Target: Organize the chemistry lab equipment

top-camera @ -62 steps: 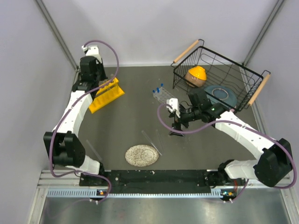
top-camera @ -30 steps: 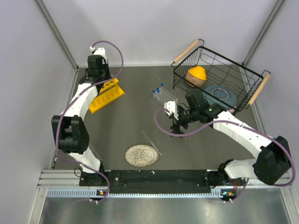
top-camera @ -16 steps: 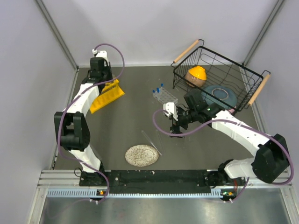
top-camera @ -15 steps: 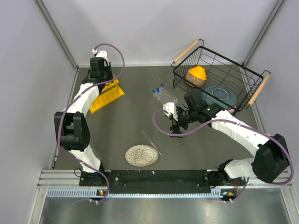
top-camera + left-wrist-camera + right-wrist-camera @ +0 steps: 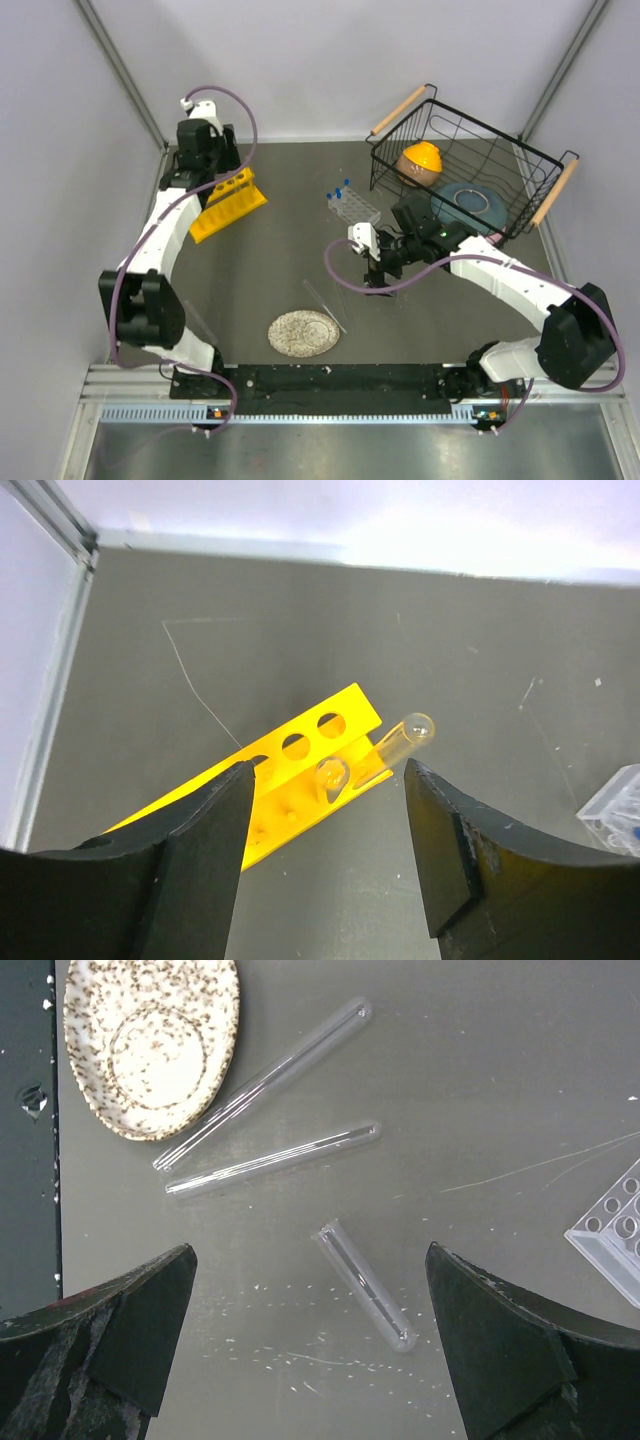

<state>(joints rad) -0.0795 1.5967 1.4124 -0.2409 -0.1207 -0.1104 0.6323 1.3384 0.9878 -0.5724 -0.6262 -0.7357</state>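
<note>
We judge the sorting to be partway done. The yellow rack point(image 5: 228, 208), at ten o'clock on the table point(image 5: 280, 240), holds two racked tubes point(image 5: 398, 744) and has other holes bare. The left gripper point(image 5: 207, 178) hangs over it with jaws apart and nothing between them. The step in hand looks like the next pickup. The right gripper point(image 5: 378, 280) hovers near the table's centre, its jaws spread wide and empty, above three loose tubes lying flat. Two long tubes point(image 5: 272, 1158) lie side by side, and the outer one has an end just beside the speckled disc point(image 5: 150, 1040). The shorter tube point(image 5: 365, 1285) lies apart from them toward five o'clock and sits nearest between the fingers, so we would take it first. That calls for lowering to the surface with the jaws set across its length, since a thin round tube may roll or slip. The clear rack point(image 5: 352, 205) with its blue-capped vials point(image 5: 340, 188) stands at one o'clock, near the wire basket point(image 5: 398, 110) at two. Open table lies between the tubes and the yellow rack, so the carry toward ten o'clock looks unobstructed.
</note>
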